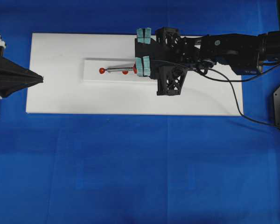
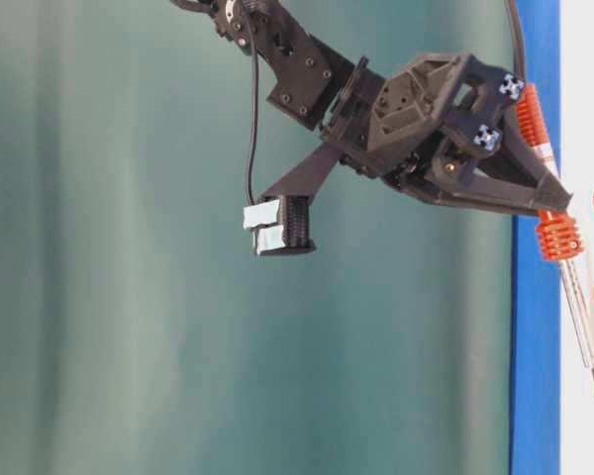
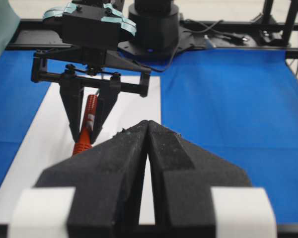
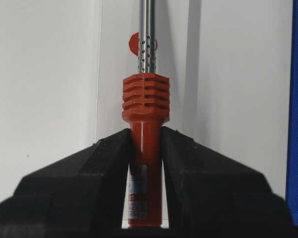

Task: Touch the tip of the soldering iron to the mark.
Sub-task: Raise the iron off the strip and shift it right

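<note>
Overhead: black right gripper clamped on orange-red-handled soldering iron, silver shaft laid along raised white strip on white board, dark tip at far-left red dot mark, evidently to make contact; second red dot just beside shaft. Table-level: tip at or just short of lowest mark, contact not confirmable. Wrist views: black left gripper shut, empty, well apart, path unobstructed; black jaws pinched on handle below ribbed collar.
</note>
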`<action>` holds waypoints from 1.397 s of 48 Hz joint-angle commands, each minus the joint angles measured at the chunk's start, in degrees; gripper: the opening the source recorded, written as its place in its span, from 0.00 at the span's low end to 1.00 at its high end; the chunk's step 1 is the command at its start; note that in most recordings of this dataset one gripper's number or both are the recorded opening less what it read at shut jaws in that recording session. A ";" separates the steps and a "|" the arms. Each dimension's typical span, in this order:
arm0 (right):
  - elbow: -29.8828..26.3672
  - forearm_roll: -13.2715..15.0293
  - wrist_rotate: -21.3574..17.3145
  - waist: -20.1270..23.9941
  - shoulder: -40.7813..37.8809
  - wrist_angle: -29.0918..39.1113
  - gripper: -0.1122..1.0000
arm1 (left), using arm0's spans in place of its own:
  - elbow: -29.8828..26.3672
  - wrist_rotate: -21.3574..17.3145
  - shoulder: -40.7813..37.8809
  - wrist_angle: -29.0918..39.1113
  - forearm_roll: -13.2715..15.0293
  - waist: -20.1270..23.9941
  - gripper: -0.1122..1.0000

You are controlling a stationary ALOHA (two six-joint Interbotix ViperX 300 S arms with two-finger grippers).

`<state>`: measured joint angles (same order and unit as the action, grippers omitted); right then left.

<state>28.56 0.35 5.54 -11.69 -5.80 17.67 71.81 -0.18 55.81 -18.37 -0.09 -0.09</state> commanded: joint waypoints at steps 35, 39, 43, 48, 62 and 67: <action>-0.88 -0.18 -0.18 0.35 0.70 -0.18 0.16 | -0.62 0.00 -0.09 -0.53 0.00 -0.09 0.10; -0.88 -0.18 -0.18 0.35 0.70 -0.18 0.16 | -0.62 0.09 -0.09 -0.53 -0.09 -0.09 0.10; -1.05 -0.18 -0.35 0.35 0.70 -0.18 0.16 | -0.53 0.09 0.00 -0.53 0.00 -0.09 0.10; -1.41 -0.18 -0.88 0.35 1.14 0.18 0.16 | -0.62 0.09 0.00 -0.53 -0.09 -0.09 0.10; -3.52 0.18 -1.05 -0.62 7.91 5.19 0.16 | -0.62 0.18 0.00 -0.53 -0.09 -0.09 0.10; -4.48 0.62 -1.05 -0.88 10.90 7.03 0.16 | -0.62 0.18 0.00 -0.53 0.00 -0.09 0.10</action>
<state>26.10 0.62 4.57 -12.48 1.58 23.91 71.81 0.00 56.07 -18.37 -0.09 -0.09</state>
